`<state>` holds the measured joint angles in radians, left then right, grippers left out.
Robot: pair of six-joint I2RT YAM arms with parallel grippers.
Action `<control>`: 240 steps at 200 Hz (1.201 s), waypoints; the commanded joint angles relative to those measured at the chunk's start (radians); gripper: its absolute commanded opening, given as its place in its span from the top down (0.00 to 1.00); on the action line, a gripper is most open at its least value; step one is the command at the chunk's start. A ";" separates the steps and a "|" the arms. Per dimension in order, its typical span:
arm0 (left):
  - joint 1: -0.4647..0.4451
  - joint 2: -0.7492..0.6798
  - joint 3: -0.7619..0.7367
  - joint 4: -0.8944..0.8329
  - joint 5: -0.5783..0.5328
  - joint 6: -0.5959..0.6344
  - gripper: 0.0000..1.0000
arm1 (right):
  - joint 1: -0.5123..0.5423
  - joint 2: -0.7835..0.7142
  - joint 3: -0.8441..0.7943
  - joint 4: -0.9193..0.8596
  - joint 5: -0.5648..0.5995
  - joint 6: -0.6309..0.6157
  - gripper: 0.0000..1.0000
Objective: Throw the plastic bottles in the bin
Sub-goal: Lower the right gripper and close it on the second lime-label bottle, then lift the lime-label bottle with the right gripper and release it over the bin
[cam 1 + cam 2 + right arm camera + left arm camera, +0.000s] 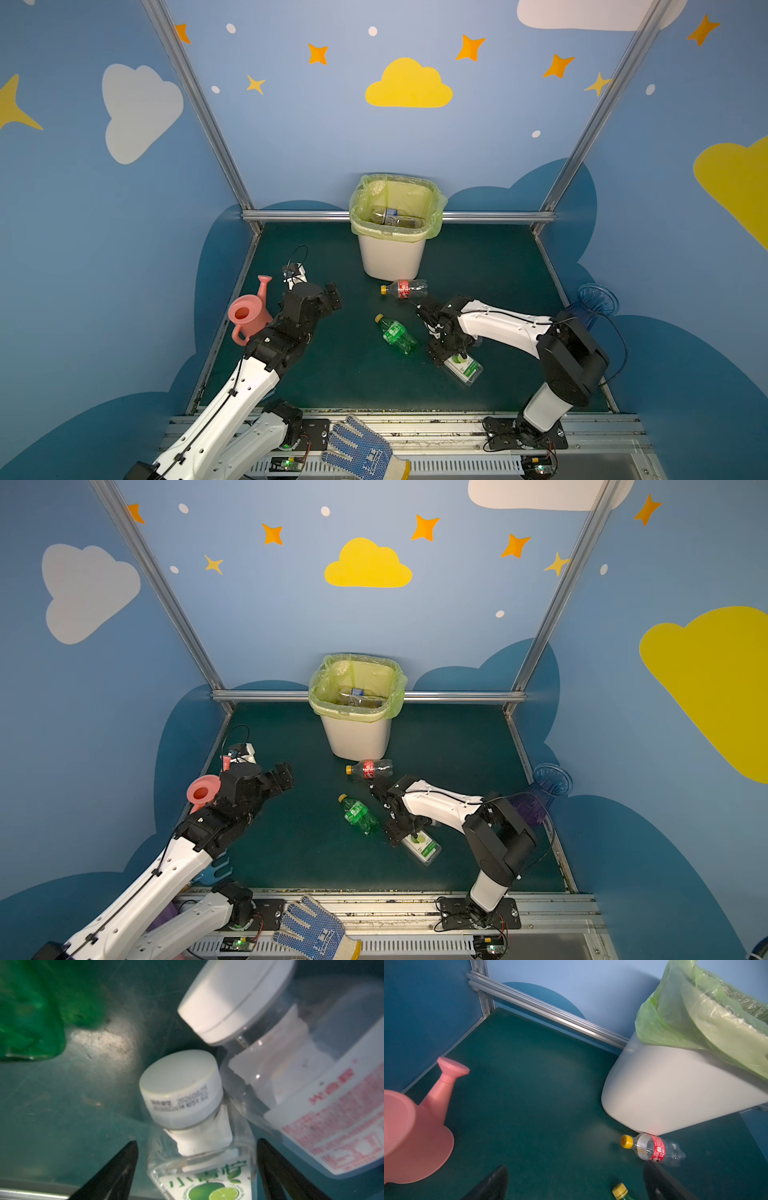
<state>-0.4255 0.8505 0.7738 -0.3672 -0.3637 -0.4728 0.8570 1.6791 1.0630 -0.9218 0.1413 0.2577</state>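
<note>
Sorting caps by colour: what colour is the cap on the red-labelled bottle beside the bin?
Yellow. The cap shows best in the left wrist view.

Pink watering can [248, 316], blue vase [598, 297], dotted glove [360, 451].

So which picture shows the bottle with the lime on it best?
The right wrist view: the lime bottle is close up, white cap and lime label clear. Both top views show the lime bottle small and half hidden. The left wrist view misses it.

Lime-label bottle [199, 1178] between spread end effector [196, 1141] fingers; red-print bottle [311, 1105] just beside; blurred green bottle [27, 1012] apart.
</note>
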 commanded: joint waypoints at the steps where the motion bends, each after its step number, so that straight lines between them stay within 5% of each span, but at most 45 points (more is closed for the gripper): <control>1: 0.003 -0.014 -0.010 -0.019 -0.019 -0.007 0.00 | -0.001 0.019 -0.014 -0.020 -0.030 0.008 0.17; 77: 0.004 -0.007 -0.003 -0.019 -0.017 -0.007 0.00 | -0.007 0.029 -0.033 0.001 -0.083 -0.002 0.23; 127: 0.005 -0.001 -0.003 -0.018 -0.027 -0.007 0.00 | -0.007 0.024 0.011 -0.029 -0.073 0.003 0.45; 149: 0.008 0.002 -0.014 -0.012 -0.033 -0.005 0.00 | -0.018 -0.027 0.069 -0.056 -0.068 -0.004 0.46; 205: 0.050 0.052 -0.053 0.013 -0.021 -0.023 0.00 | -0.096 -0.169 0.499 -0.178 0.073 -0.124 0.48; 240: 0.077 0.081 -0.086 0.033 -0.007 -0.031 0.00 | -0.138 -0.245 0.862 -0.025 0.242 -0.324 0.48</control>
<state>-0.3656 0.9211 0.7021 -0.3565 -0.3748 -0.4908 0.7429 1.5127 1.7432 -1.0180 0.2462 0.0986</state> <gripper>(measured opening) 0.998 0.623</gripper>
